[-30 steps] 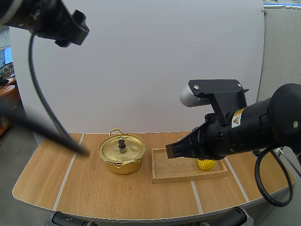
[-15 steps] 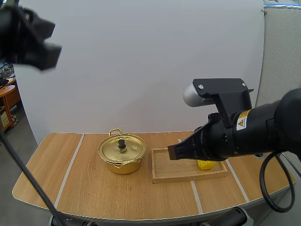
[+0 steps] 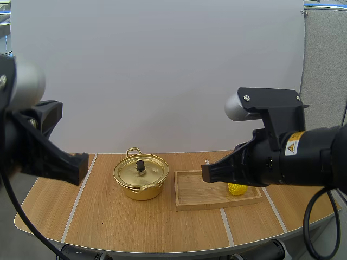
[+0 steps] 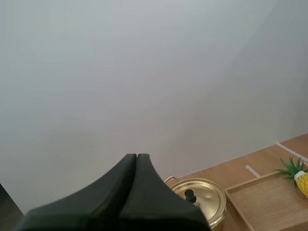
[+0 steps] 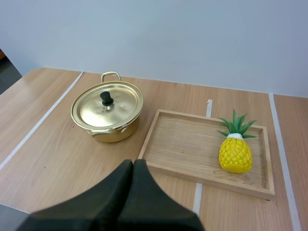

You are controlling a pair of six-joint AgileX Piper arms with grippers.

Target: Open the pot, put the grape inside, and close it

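My left jaws and right jaws clenched on nothing, lid (image 5: 118,109) on pot (image 5: 113,133), pineapple (image 5: 235,155) in wooden tray (image 5: 183,144) beside pot.

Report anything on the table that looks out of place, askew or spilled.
One oddity: the fruit in the wooden tray is a pineapple, not a grape. Otherwise the pot stands upright beside the tray with its lid seated squarely. Nothing looks spilled or damaged.

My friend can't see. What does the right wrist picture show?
A lidded gold pot stands on a table beside a wooden tray holding a pineapple. The right gripper, shut, hovers in front of them.
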